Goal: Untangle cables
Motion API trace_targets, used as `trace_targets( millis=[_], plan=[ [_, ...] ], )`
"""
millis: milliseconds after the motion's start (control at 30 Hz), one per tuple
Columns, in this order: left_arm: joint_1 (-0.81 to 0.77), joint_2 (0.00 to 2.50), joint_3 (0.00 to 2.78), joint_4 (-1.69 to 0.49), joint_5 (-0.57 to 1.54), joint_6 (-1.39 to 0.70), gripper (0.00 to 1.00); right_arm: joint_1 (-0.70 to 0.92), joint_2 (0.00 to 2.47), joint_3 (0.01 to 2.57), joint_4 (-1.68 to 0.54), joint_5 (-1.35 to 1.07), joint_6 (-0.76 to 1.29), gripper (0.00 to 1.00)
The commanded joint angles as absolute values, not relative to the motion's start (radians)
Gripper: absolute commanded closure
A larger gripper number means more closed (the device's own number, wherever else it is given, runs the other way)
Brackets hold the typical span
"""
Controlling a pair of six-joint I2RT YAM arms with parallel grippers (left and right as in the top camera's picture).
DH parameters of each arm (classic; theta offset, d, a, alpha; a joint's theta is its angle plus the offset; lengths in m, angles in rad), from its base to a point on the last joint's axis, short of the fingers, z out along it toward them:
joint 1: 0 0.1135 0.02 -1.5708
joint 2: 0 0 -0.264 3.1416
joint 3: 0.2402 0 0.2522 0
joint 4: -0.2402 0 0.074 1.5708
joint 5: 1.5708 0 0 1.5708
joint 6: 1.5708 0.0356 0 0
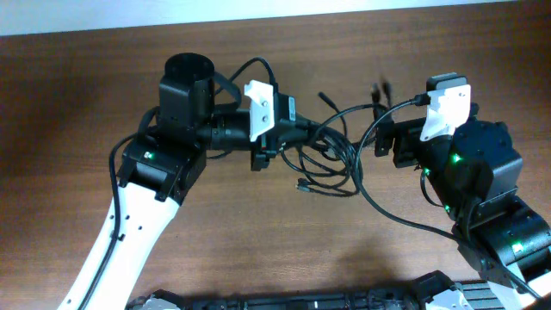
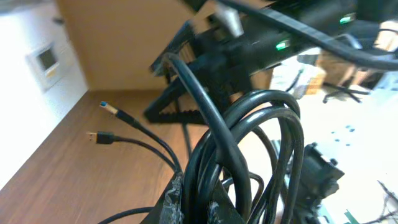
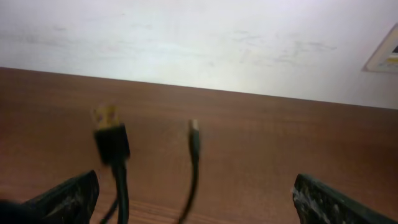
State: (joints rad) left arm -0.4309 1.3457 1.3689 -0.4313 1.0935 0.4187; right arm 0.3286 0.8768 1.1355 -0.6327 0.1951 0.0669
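Okay, my left end effector (image 2: 194,205) clamps the cables (image 2: 261,118), right end effector (image 3: 198,200) gapes wide, so I should grab one plug (image 3: 112,143) squarely, pulling gently.

No text, brand or number is legible in any view. A small wall plate (image 2: 45,59) at the upper left of the left wrist view carries markings too blurred to read. So does the tilted label (image 3: 385,53) at the right wrist view's upper right edge.
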Motion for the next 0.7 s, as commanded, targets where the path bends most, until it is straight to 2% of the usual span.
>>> trace_targets(
  millis=[0, 133, 300, 433, 667],
  plan=[
    [-0.427, 1.328, 1.382, -0.452, 0.994, 0.390, 1.00, 0.326, 0.869, 1.143, -0.638, 0.262, 0.060, 0.01],
    [-0.427, 1.328, 1.382, -0.466, 0.945, 0.369, 1.00, 0.326, 0.869, 1.143, -0.641, 0.285, 0.068, 0.01],
    [-0.428, 1.328, 1.382, -0.466, 0.697, 0.202, 1.00, 0.326, 0.869, 1.143, -0.641, 0.270, 0.113, 0.01],
    [-0.428, 1.328, 1.382, -0.466, 0.553, 0.101, 1.00, 0.326, 0.869, 1.143, -0.656, 0.166, 0.111, 0.01],
    [-0.437, 1.328, 1.382, -0.464, 0.495, 0.047, 1.00, 0.326, 0.869, 1.143, -0.690, -0.011, 0.047, 0.01]
  ],
)
